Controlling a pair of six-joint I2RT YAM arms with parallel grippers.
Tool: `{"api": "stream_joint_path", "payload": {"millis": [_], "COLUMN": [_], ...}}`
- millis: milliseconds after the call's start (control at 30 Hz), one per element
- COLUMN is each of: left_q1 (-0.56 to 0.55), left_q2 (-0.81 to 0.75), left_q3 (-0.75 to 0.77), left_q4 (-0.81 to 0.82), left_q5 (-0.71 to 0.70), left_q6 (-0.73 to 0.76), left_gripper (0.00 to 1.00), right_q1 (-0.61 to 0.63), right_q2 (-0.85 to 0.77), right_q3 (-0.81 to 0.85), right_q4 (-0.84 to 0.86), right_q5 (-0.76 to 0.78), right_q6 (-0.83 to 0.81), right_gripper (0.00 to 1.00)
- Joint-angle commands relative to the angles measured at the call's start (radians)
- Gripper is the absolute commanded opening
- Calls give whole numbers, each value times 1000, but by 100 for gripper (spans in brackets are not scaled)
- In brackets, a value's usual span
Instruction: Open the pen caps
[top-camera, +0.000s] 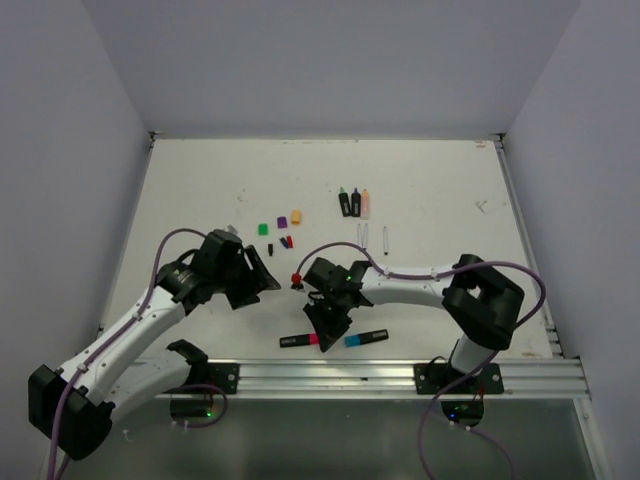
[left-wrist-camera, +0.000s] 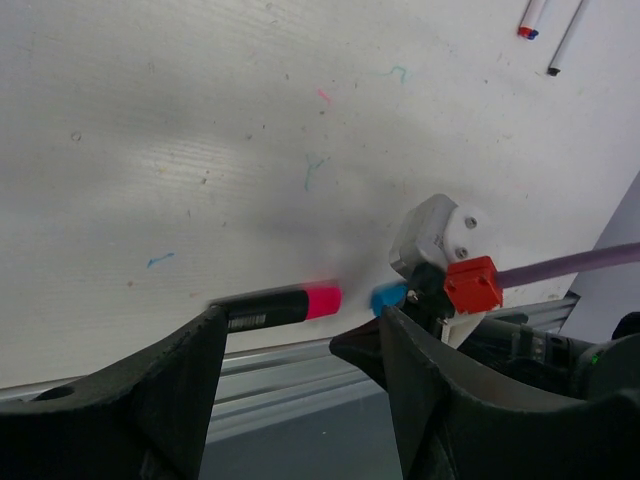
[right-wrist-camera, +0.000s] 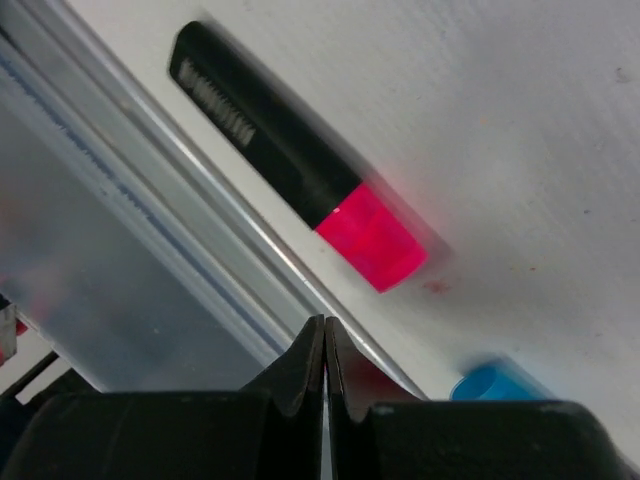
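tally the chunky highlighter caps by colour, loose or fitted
green cap: 1, loose
purple cap: 1, loose
orange cap: 1, loose
pink cap: 1, fitted
blue cap: 1, fitted
total: 5 (3 loose, 2 fitted)

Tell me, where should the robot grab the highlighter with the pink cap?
Probably best to grip the black barrel from above, jaws across its width. It lies flat on the table, and holding it there leaves the pink cap free for pulling off.
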Motion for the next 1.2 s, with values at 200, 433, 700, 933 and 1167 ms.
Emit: {"api": "stream_joint_path", "payload": {"millis": [200, 433, 700, 933, 1167], "left_q1": [-2, -3, -3, -3, -55], "left_q2": [12, 15, 7, 4, 78], "left_q3": [34, 37, 32, -28, -49], "left_q4": [0, -3, -34, -26, -61], "left_q5": [40, 51, 60, 92, 93], "left_q6": [1, 7, 9, 10, 18], "left_gripper": [66, 66, 65, 63, 62], "right_q1": [2, -2, -82, -163, -182], "right_q2": [102, 167, 265, 196, 168], "right_q3": [76, 172, 402, 412, 447], "right_q4": [-8, -26, -124, -162, -215], "right_q5": [108, 133, 176, 185, 91], "right_q6": [-35, -61, -69, -36, 32], "right_gripper": [1, 0, 2, 12, 38]}}
